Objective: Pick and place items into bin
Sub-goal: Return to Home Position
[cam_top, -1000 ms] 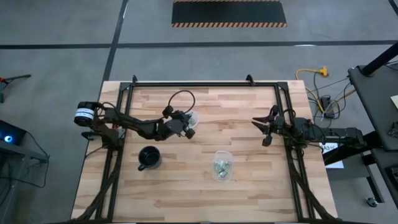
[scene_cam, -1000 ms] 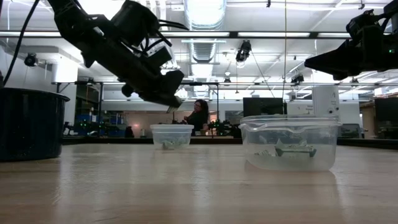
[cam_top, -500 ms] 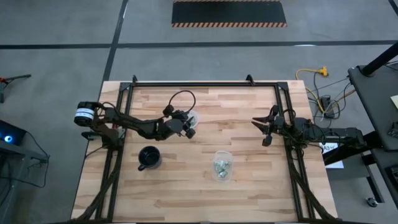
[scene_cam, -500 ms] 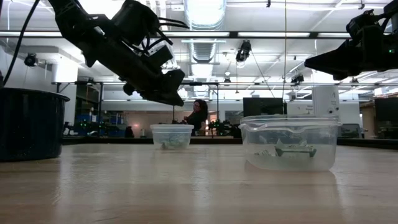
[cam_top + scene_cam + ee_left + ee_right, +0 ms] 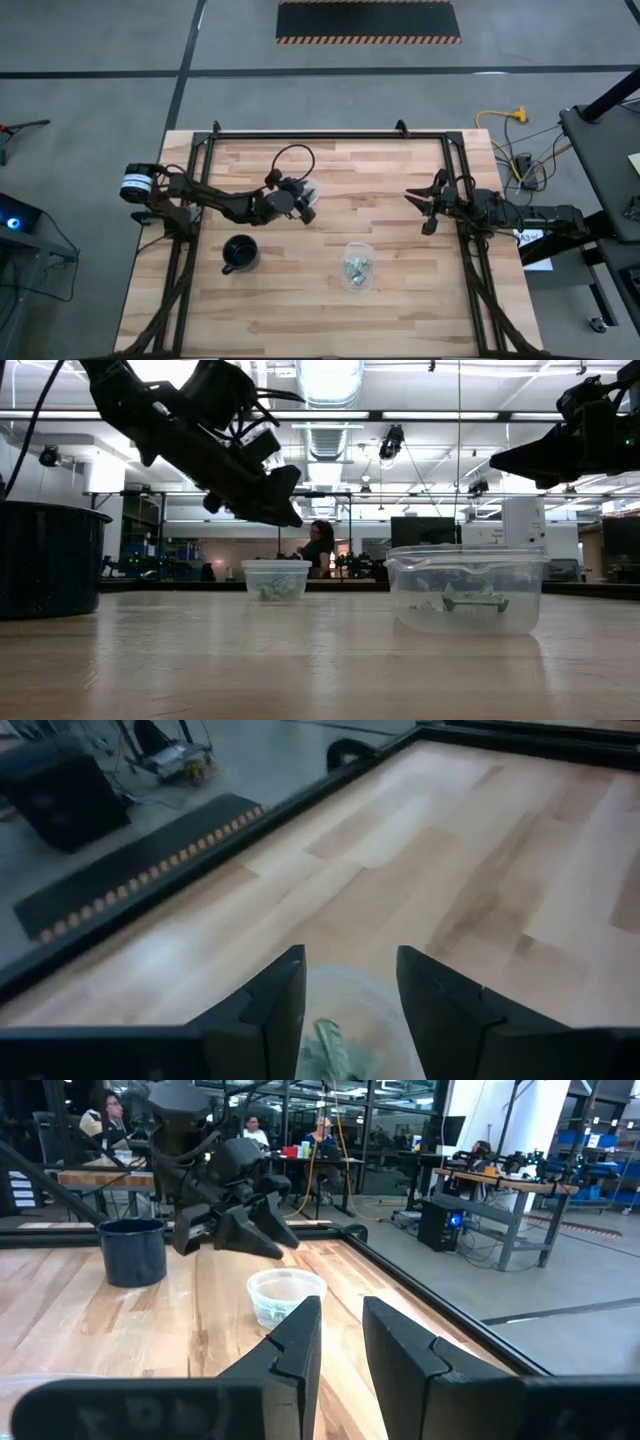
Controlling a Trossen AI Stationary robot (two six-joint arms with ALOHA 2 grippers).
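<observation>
My left gripper (image 5: 308,208) hangs open just above a small clear tub (image 5: 311,188) at the table's middle, nothing between its fingers (image 5: 350,965). Pale green pieces (image 5: 328,1055) lie in that tub, below the fingers. A second, larger clear tub (image 5: 356,266) nearer the front edge also holds green and whitish pieces (image 5: 470,602). My right gripper (image 5: 424,208) waits in the air at the table's right side, its fingers (image 5: 342,1315) a little apart and holding nothing.
A black mug (image 5: 240,253) stands on the table to the near left of the small tub. A black frame rail (image 5: 330,135) runs along the table's far edge and down both sides. People sit in the room beyond the table.
My left gripper has opened above the small tub. A pale piece that showed at its fingertips in the low view a second ago is gone from them. The gripper has stayed over the tub.
</observation>
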